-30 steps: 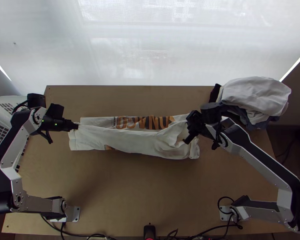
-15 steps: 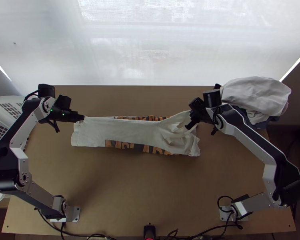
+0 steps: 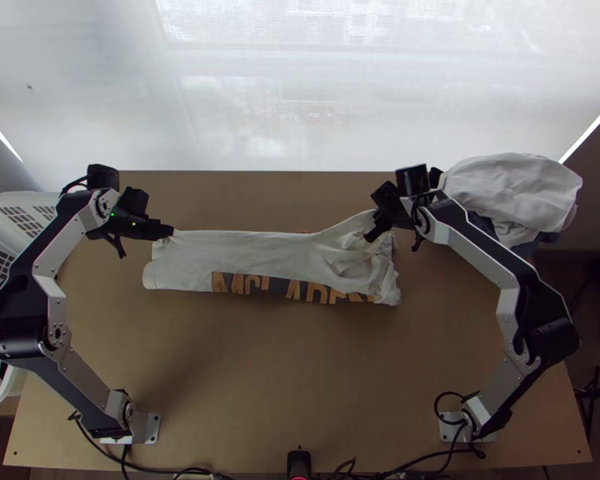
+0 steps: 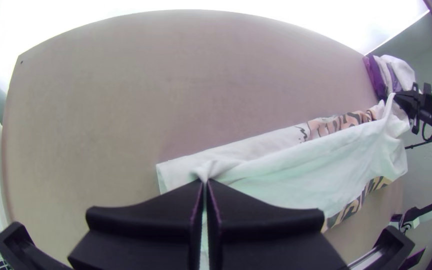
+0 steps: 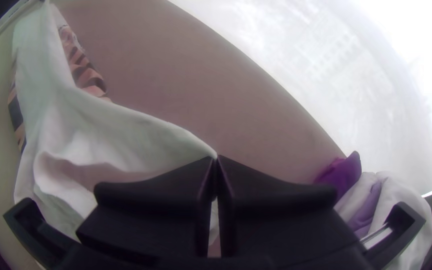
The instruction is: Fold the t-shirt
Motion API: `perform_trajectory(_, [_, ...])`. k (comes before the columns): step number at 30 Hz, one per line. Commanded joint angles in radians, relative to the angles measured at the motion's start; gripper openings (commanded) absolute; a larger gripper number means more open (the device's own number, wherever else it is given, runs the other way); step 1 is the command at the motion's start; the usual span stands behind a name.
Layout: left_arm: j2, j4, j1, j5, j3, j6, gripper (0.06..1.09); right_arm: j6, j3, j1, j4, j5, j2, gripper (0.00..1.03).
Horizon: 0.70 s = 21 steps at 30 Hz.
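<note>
The white t-shirt (image 3: 276, 254) lies as a long strip across the table, with orange and dark lettering along its near side. My left gripper (image 3: 170, 232) holds the strip's far left corner, and the cloth is drawn up toward it. In the left wrist view my left gripper (image 4: 205, 183) is shut on gathered cloth of the t-shirt (image 4: 296, 175). At the strip's right end my right gripper (image 3: 372, 232) holds the far edge, the cloth loosely creased below. In the right wrist view my right gripper (image 5: 215, 159) is shut on a raised edge of the t-shirt (image 5: 101, 120).
A pile of clothes (image 3: 512, 192) lies at the table's far right corner, just beyond the right gripper. A white basket (image 3: 4, 232) stands off the table's left side. Bare wood of the table (image 3: 276, 376) stretches between the strip and the near edge.
Both grippers have moved toward the table's far side, carrying the t-shirt's held edge. The upper layer now covers the far lettering, and more of the near lettering is uncovered.
</note>
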Motion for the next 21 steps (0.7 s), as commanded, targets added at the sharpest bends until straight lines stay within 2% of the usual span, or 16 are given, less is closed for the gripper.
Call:
perform_trajectory(1, [0.04, 0.013, 0.001, -0.004, 0.009, 0.0, 0.09, -0.002, 0.081, -0.018, 0.001, 0.001, 0.107, 0.02])
perform_trajectory(21, [0.112, 0.041, 0.005, -0.008, 0.021, -0.002, 0.09, 0.005, 0.211, -0.035, 0.001, 0.001, 0.287, 0.02])
